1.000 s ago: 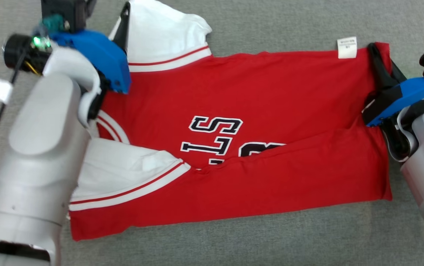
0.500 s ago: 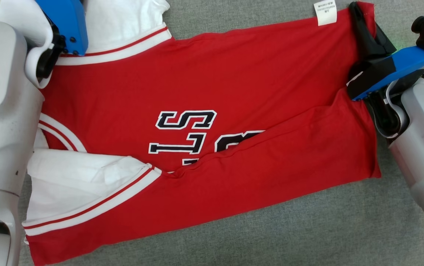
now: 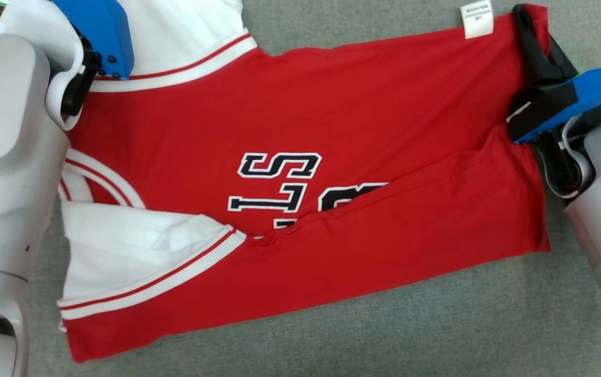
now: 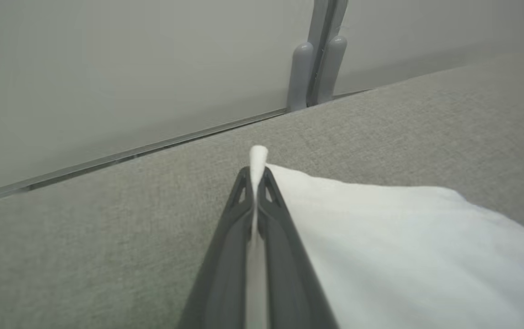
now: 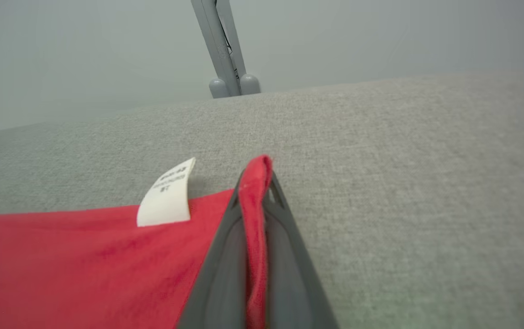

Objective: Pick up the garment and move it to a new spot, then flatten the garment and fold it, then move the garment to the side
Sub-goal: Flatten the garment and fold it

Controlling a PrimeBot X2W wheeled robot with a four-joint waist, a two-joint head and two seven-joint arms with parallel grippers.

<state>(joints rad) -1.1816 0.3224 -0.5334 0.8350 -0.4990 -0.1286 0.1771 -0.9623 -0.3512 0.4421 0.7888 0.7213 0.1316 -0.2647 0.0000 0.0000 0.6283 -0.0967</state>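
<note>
A red jersey [image 3: 331, 115] of soft knit, with white sleeves and black lettering, lies spread on the grey woven cloth surface [image 3: 384, 335] in front of the robot. Its neck end is toward the robot's left and its hem toward the right. The near long side is folded up over the body, and that fold covers the lower part of the black, white-edged letters [image 3: 279, 165]. One white sleeve with a red stripe [image 3: 138, 251] lies at the near left, and the other white sleeve [image 3: 185, 26] sits at the far left. The left gripper [image 4: 256, 176] has its two dark fingers pressed together on a thin edge of that far sleeve, and a sliver of white cloth pokes out past the tips. The right gripper [image 5: 256, 183] is clamped just as tightly on the far right corner of the hem, with a ridge of red cloth standing between its fingers. Just beside it a small white care label [image 3: 477, 20] juts from the jersey's far edge onto the grey cloth. Beyond the surface a grey metal post [image 4: 319, 50] rises against a pale wall [image 4: 106, 68].
</note>
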